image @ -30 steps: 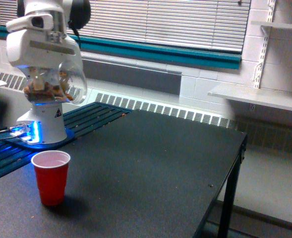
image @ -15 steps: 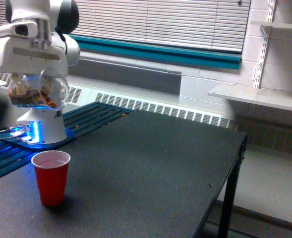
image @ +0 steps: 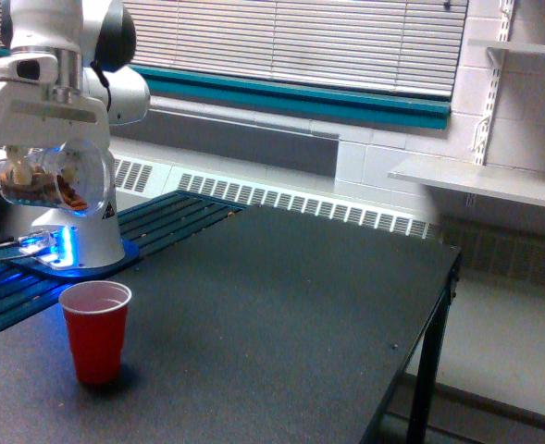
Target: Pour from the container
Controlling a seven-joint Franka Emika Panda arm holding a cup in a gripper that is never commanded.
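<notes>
Exterior view: the white arm's gripper (image: 43,148) hangs at the upper left of the picture, and beneath its blocky white hand sits the container (image: 48,178), a clear plastic jar with brown nut-like bits heaped in its lower part. The jar is carried in the air, well above the dark table (image: 281,305), and it lies tipped over, its length running roughly sideways. The fingers themselves are hidden behind the hand's housing and the jar, so how wide they stand cannot be read directly; since the jar hangs there with nothing else under it, they are judged to be clamped on it. Behind it stands the arm's white base (image: 78,236), lit blue at its foot.

The red cup (image: 95,330) stands upright on the table, mouth open, below the jar and a little toward the exterior view's right of it. No bits are seen falling, and none can be made out in the cup.

As a judgement, the pour proper has not begun; this is the carry and line-up. The next move calls for bringing the jar's mouth over the cup's rim, then tilting slowly so the bits land inside rather than scatter across the table
</notes>
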